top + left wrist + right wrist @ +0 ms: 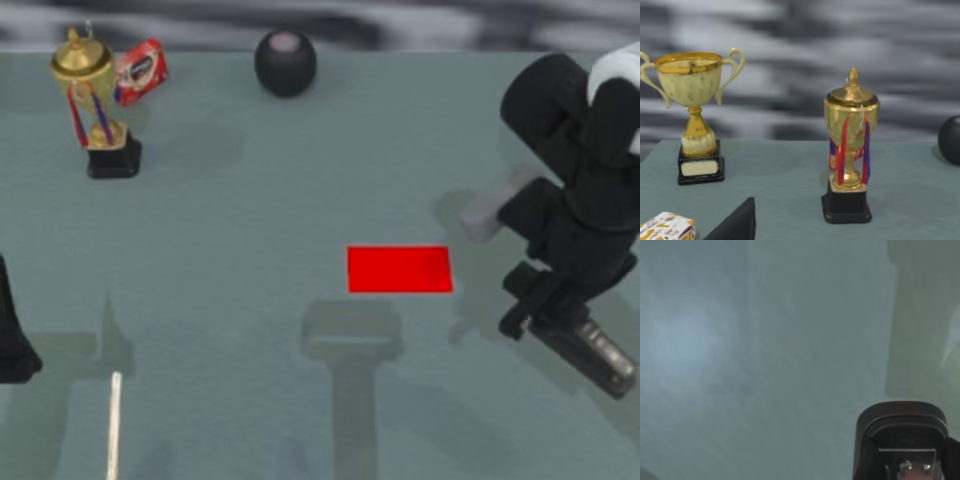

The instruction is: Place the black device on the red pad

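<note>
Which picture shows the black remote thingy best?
The top view: the black device shows along most of its length, slanted at the table's right side, under the right gripper. The right wrist view shows only one rounded end up close. The left wrist view does not show it.

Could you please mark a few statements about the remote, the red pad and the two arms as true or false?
1. The black remote already lies on the red pad. False: it is off the pad, toward the table's right, at the right gripper.
2. The red pad has nothing on it. True.
3. The black ball sits at the far edge of the table. True.
4. The trophy stands on the table's right side. False: it stands at the far left, beside a red-and-white packet.
5. The left gripper is working over the pad. False: it sits at the left edge.
</note>
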Tool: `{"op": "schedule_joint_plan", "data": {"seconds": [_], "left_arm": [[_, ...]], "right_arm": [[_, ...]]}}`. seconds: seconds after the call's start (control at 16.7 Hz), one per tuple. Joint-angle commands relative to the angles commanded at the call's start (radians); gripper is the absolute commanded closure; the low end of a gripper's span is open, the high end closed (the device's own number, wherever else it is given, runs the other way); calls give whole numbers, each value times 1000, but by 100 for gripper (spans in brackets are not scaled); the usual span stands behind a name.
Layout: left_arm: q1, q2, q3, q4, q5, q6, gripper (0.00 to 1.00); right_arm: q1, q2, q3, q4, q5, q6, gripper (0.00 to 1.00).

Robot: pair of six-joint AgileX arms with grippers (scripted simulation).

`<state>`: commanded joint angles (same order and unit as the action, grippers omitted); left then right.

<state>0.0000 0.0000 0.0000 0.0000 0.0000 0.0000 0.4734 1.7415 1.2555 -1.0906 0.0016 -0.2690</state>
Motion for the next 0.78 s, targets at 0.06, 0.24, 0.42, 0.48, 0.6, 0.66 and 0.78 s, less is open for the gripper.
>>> {"op": "schedule_joint_plan", "data": {"seconds": [0.06,0.24,0.42,0.48,0.6,0.66,0.78], "left_arm": [[0,0,0,0,0,0,0],[0,0,0,0,0,0,0],[0,0,0,0,0,0,0],[0,0,0,0,0,0,0],[0,0,0,0,0,0,0],[0,0,0,0,0,0,0],[0,0,0,0,0,0,0]], "right_arm": [[2,25,37,-15,0,62,100],[4,116,163,-71,1,307,100],[2,215,299,-135,1,632,100],[1,249,345,-156,2,753,100],[-2,316,435,-200,2,1003,100],[-2,350,481,-222,3,1129,100],[-4,415,572,-265,3,1380,100]]}}
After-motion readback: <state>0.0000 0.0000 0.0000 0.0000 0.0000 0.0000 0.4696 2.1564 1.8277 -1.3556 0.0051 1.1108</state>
